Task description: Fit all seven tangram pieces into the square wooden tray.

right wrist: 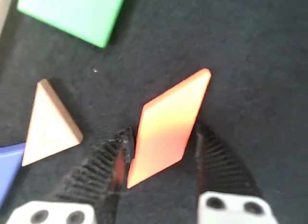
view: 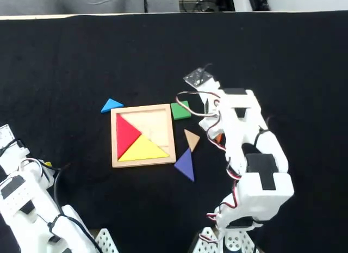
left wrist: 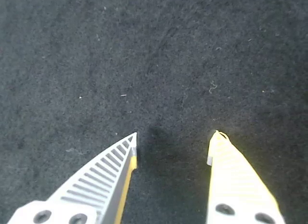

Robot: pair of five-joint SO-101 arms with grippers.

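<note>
**Right arm's pincer closes on the orange tangram piece beside the tray**

The right gripper has its two fingers around opposite long edges of the flat orange parallelogram piece, closing but not yet clamped on it. The piece sits over the black cloth, right of the square wooden tray. The tray holds a red triangle and a yellow triangle.

A green square, a tan triangle, a purple-blue triangle and a small blue triangle lie outside the tray.

The left gripper hangs with its fingers spread over bare cloth.

The parallelogram looks thin, stiff and light, with smooth painted faces that may slip. Holding it mid-length across the long edges seems wisest, since a grip near a pointed corner would probably let it swivel.
</note>
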